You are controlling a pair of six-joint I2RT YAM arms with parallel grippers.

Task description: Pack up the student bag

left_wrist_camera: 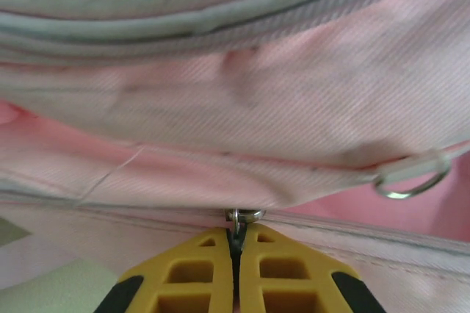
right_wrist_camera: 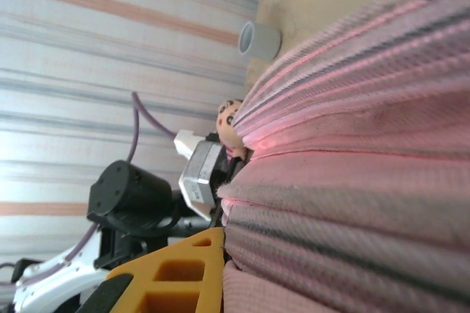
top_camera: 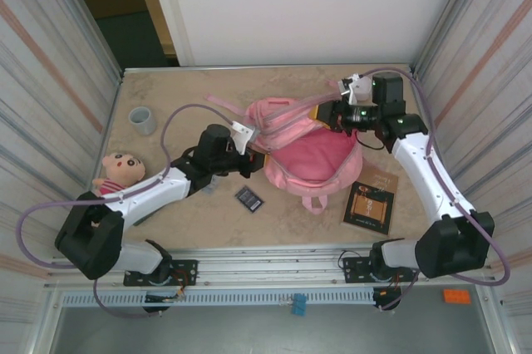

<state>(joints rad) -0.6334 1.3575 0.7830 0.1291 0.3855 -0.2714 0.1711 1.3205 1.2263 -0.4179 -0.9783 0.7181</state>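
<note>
left tool (left_wrist_camera: 236,245): clamped tight on zipper pull (left_wrist_camera: 244,215) of student bag (top_camera: 312,159), bag straight ahead
right tool (top_camera: 335,115): pressed into bag fabric, grip cannot tell
zip line (left_wrist_camera: 352,229): runs crosswise ahead of left tool

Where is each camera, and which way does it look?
Top external: above and behind, looking down; both arms reach the student bag.
Left wrist: on the left arm, facing the zipper pull; left gripper pinches it.
Right wrist: against bag fabric, looking toward the left arm; one yellow finger shows.
Shared: top and right wrist both show doll and cup.
</note>
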